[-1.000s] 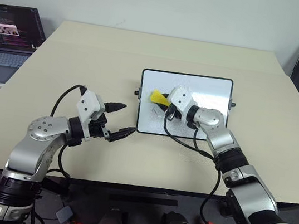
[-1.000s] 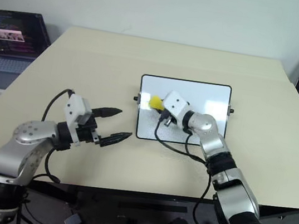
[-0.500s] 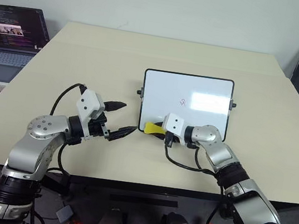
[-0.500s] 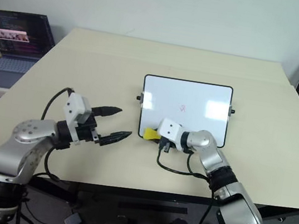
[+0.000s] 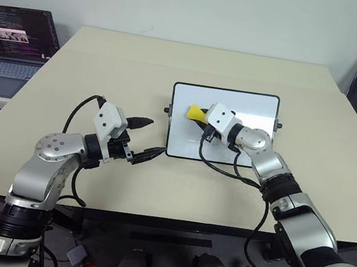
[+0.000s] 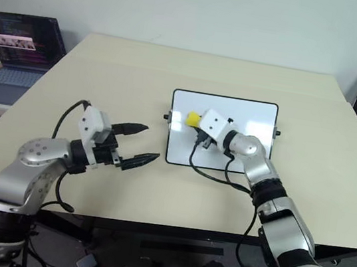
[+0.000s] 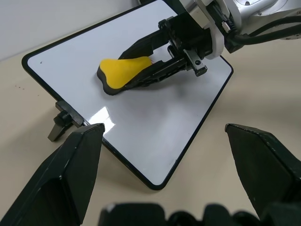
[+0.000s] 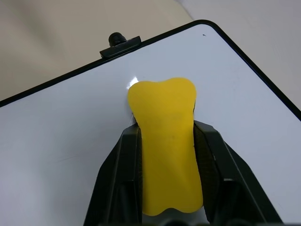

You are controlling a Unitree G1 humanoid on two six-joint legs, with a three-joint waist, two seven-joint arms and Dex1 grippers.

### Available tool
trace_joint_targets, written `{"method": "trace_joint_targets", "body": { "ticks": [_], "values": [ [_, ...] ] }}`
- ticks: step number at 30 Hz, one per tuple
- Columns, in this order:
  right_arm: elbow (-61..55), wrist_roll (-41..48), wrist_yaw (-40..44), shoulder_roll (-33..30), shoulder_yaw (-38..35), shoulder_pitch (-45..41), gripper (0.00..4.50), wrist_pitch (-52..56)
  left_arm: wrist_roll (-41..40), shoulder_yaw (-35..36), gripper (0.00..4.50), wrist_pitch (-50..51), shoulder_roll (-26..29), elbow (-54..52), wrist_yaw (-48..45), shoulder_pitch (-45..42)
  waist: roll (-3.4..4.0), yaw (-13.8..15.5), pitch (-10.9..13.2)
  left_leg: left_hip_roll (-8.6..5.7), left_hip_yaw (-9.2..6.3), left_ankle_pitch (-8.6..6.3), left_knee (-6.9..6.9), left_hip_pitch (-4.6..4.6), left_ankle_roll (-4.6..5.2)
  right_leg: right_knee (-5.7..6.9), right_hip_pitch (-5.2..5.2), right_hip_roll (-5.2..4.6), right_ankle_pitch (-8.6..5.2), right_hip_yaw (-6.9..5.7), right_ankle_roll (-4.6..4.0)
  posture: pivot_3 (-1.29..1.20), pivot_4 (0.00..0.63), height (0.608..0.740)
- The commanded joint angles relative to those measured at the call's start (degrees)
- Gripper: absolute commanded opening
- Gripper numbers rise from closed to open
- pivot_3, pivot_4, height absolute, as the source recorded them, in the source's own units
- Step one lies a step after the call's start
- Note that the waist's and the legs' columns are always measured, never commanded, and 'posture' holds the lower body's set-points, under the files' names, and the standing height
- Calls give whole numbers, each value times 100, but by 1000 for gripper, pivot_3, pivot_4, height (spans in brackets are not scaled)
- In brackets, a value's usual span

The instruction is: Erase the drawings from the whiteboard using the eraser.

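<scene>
Between right gripper [image 8: 164, 207] fingers [image 8: 120, 179], waisted eraser [image 8: 167, 155]

Office or lab, beige table [image 5: 106, 76], open laptop [image 5: 14, 38] showing code, plain white wall [image 5: 197, 5]

A: Anything hidden on the whiteboard [image 5: 252, 134]?
B: The right gripper [image 5: 199, 118] and the eraser [image 5: 196, 112] cover part of it; underneath, cannot tell.
A: The laptop [image 5: 12, 41]?
B: Cut off at the edge, screen text too small to read.
</scene>
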Motion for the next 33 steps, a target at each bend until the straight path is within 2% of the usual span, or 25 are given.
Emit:
{"method": "trace_joint_targets", "body": {
  "ticks": [1, 8, 13, 17, 18, 20, 23, 26, 33],
  "values": [
    [167, -251, 473, -229, 199, 467, 1144, 196, -57, 5, 4500, -53, -2, -36, -21, -154, -7, 3, -7, 0, 0, 0, 0, 1, 0, 0, 1, 0, 0, 0, 0, 0, 150, 740],
    [-659, -252, 1405, -625, 464, 1181, 1144, 268, -49, -61, 4500, -57, -30, 65, -74, -282, -16, -5, -47, 1, 2, 0, -1, 25, 0, -4, 23, 0, -1, 2, -1, 0, 150, 740],
    [-2133, 552, 1843, -903, -211, 1350, 1144, 1109, -28, -93, 4500, -84, -39, 178, -97, -447, -5, 10, -36, 3, -1, 0, -3, 39, 0, -12, 43, -1, -3, 1, -4, 0, 150, 740],
    [-4201, 2346, 2436, -1712, -1604, 1124, 1143, 3090, -67, -7, 4500, -13, 8, 283, -32, -912, 23, 61, 6, -4, -3, 1, 0, -45, 0, -14, -34, -4, 8, 0, 14, 0, 150, 740],
    [-4468, 2561, 2523, -1893, -1762, 1178, 1143, 3345, -88, 5, 4500, 12, 30, 275, -42, -977, 25, 82, 8, -5, -4, 0, -2, -58, 0, -17, -45, -5, 22, -3, 38, 0, 150, 740],
    [-4856, 2789, 2751, -2468, -2082, 1380, 1143, 3705, -98, 7, 4500, 57, 116, 252, -99, -1136, 23, 117, 7, -2, -17, -5, -9, -69, -3, -29, -48, -4, 15, -23, 20, 0, 150, 740],
    [-4877, 2671, 2891, -3278, -2401, 1777, 1143, 3807, -94, -12, 4500, 121, 211, 201, -157, -1312, 22, 139, 6, 1, -26, -37, -14, -70, -20, -33, -45, -3, -9, -37, 9, 0, 150, 740],
    [-4594, 2610, 2874, -3718, -2685, 2100, 1143, 3713, -109, -75, 4500, 283, 244, 189, -136, -1466, 22, 122, 12, -1, -12, -57, -12, -74, -21, -41, -47, -6, -18, -24, 16, 0, 150, 740],
    [-4002, 2696, 2865, -4097, -3126, 2210, 1143, 3554, -77, -222, 4500, 447, 234, 208, -181, -1574, 24, 109, 20, -1, -6, -58, -6, -72, -20, -41, -47, -4, -33, -18, 43, 0, 150, 740]
  ]
}}
